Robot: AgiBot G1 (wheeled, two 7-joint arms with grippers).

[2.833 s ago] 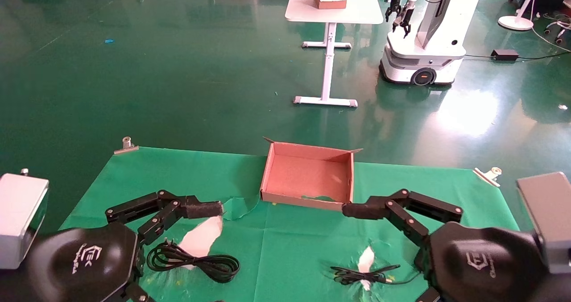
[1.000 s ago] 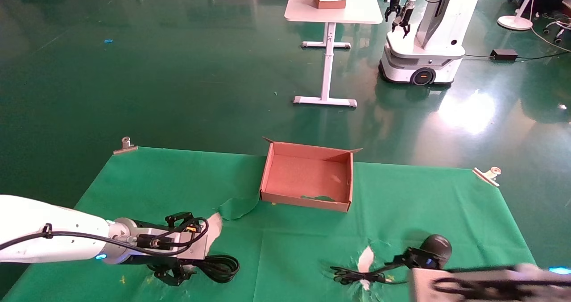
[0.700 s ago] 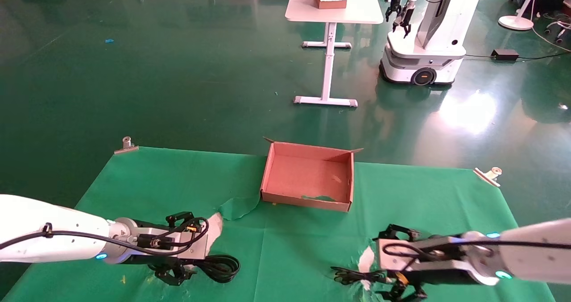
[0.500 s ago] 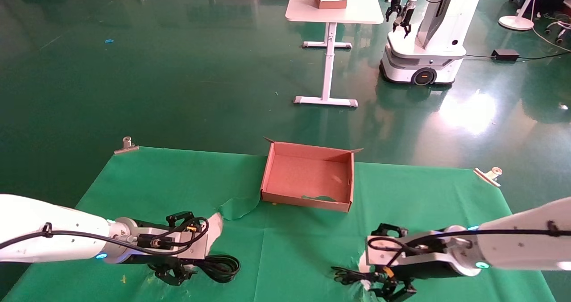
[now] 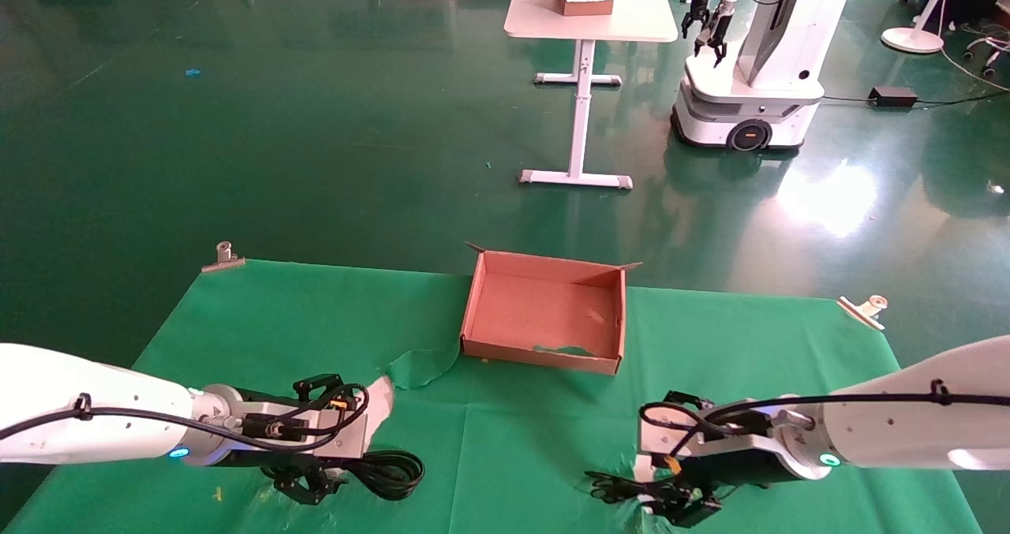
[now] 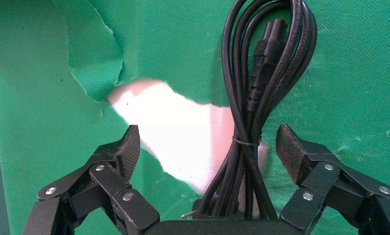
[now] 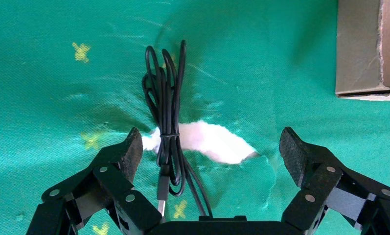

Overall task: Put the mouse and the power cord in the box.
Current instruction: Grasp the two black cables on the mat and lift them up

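My left gripper (image 6: 206,152) hangs low with fingers spread wide around the glossy coiled power cord (image 6: 261,88), not gripping it. My right gripper (image 7: 210,149), spread equally wide, has swung in over the mouse's thin bundled cable (image 7: 169,125) on torn green cloth (image 5: 505,439); the mouse itself is hidden. Farther off, the shallow cardboard box (image 5: 544,352) stays empty.

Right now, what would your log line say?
left gripper: open over power cord | right gripper: open over mouse cable | box: empty
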